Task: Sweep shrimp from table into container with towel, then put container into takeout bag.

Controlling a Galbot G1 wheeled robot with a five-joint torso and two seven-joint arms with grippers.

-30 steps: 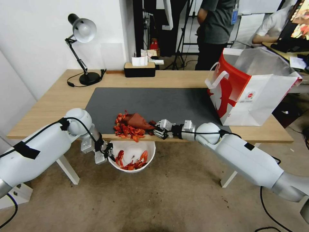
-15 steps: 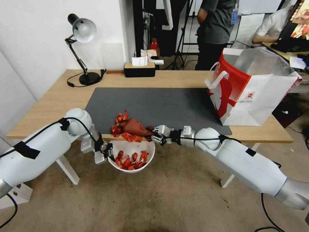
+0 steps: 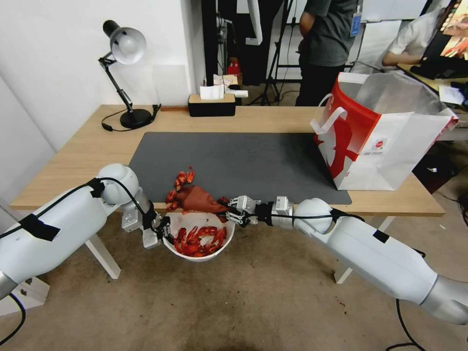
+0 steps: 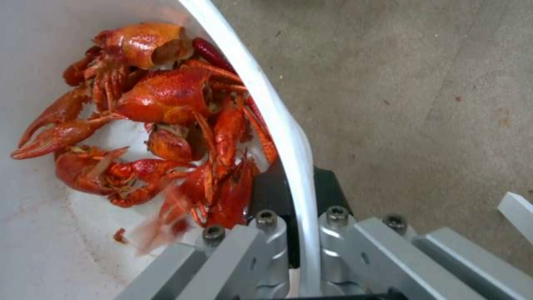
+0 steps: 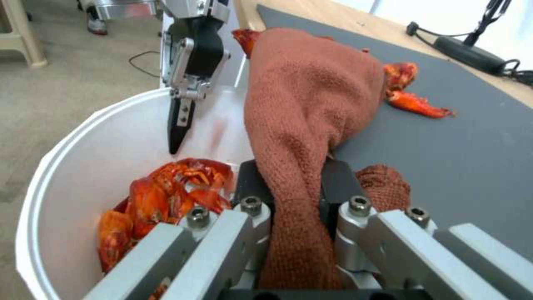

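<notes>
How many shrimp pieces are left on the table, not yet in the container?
About 3 shrimp pieces lie on the table: two beyond the towel, one at its left edge. More may be hidden under it.

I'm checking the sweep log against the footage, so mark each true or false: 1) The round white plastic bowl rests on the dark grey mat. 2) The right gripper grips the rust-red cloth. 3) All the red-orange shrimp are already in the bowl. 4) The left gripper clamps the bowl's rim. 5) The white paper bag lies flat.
1) False: the round white plastic bowl hangs below the table edge.
2) True: the right gripper has its jaws shut on the rust-red cloth.
3) False: some red-orange shrimp remain on the dark grey mat.
4) True: left gripper.
5) False: the white paper bag stands upright.
</notes>
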